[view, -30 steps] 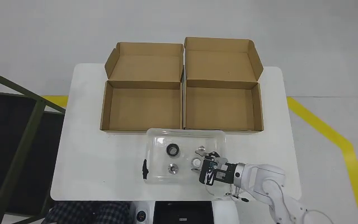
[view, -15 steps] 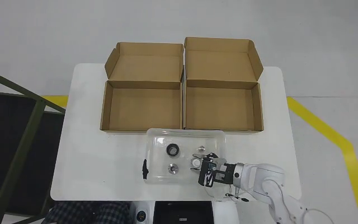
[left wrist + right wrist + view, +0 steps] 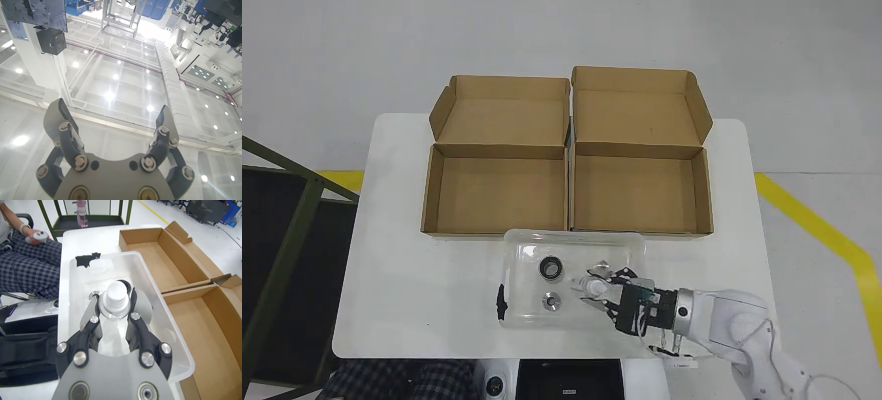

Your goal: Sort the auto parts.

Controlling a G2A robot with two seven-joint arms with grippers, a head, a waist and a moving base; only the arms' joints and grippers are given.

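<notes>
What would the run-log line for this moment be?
right gripper: shut on white part, at clear bin | left gripper: open, empty | in bin: black ring, silver part | left box, right box: empty

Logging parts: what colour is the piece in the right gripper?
White piece with clear base; best in right wrist view.

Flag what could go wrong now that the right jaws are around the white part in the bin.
1. The right gripper pinches the white part by its round clear base with its jaws; it could slip or twist on lifting.
2. The clear bin wall stands between it and the cardboard boxes; a low carry may catch the rim.
3. The black ring and metal disc lie close by and might get knocked.
</notes>
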